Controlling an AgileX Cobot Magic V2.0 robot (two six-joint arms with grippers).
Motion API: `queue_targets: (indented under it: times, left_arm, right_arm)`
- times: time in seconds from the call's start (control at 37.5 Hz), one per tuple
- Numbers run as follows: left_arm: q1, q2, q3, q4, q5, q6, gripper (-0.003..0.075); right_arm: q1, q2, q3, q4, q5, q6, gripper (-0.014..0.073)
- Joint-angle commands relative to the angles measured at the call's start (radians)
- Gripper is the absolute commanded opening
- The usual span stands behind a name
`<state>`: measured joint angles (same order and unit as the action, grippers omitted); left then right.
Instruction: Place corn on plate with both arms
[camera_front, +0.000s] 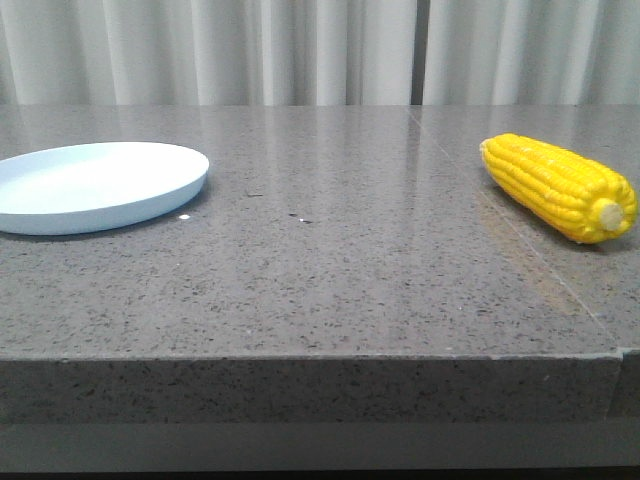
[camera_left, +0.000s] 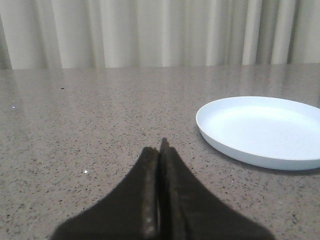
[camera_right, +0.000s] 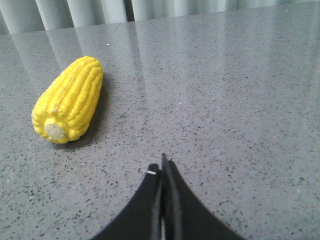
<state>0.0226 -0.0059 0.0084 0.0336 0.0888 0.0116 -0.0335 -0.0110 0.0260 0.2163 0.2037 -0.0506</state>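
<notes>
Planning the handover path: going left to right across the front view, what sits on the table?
plate → bare stretch of grey table → corn, its pale stub end pointing toward the near right.

Only the plate (camera_front: 95, 185) at the left edge and the corn (camera_front: 560, 187) at the right edge stand on the worktop (camera_front: 330, 280), well apart, leaving its whole middle and front edge open for a pincer to pass.
</notes>
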Motion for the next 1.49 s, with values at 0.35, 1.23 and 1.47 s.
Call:
queue_targets:
  times: [0.35,1.23,1.47]
  left_arm:
    - [-0.001,-0.018,0.024,-0.008,-0.089,0.002,-0.0020]
    - [-0.001,0.267,-0.523,-0.054,0.157,0.012,-0.0020]
    - [-0.001,0.363,-0.563,-0.054,0.155,0.012,-0.0020]
  right_arm:
    - [-0.005,-0.017,-0.021,0.001,-0.079,-0.007,-0.0071]
    - [-0.005,0.315,-0.648,0.001,0.127,-0.007,-0.0070]
    - [-0.005,0.430,-0.703,0.001,0.130,-0.007,-0.0070]
